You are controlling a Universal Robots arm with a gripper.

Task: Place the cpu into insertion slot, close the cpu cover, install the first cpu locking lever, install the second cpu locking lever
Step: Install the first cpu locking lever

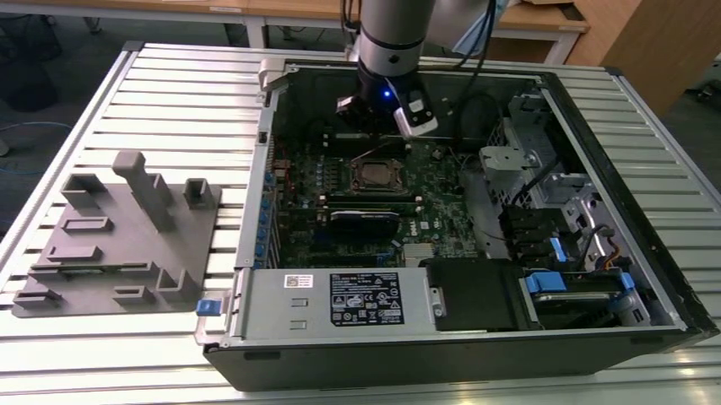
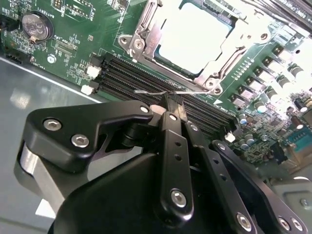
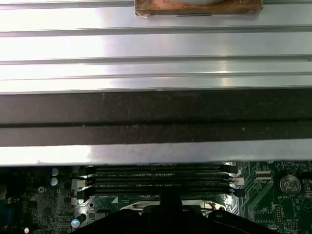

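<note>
The cpu [image 2: 192,36], pale and square, lies in the insertion slot [image 1: 373,175] on the green board. The silver cpu cover [image 2: 146,39] is folded down around it. A thin wire locking lever [image 2: 146,91] slants away from the socket's edge over the black memory slots [image 2: 141,78]. My gripper [image 2: 168,100] is shut, and its joined tips meet this lever at its middle. Whether they clamp the wire or just rest on it I cannot tell. In the exterior view the gripper [image 1: 381,135] hangs just behind the socket, inside the open computer case.
A power supply [image 1: 338,299] with a black label fills the case's front. A grey drive bracket [image 1: 512,164] and cables stand on the exterior view's right. On the ribbed table to the left sits a grey fixture block [image 1: 124,228]. A coin battery [image 2: 35,25] is on the board.
</note>
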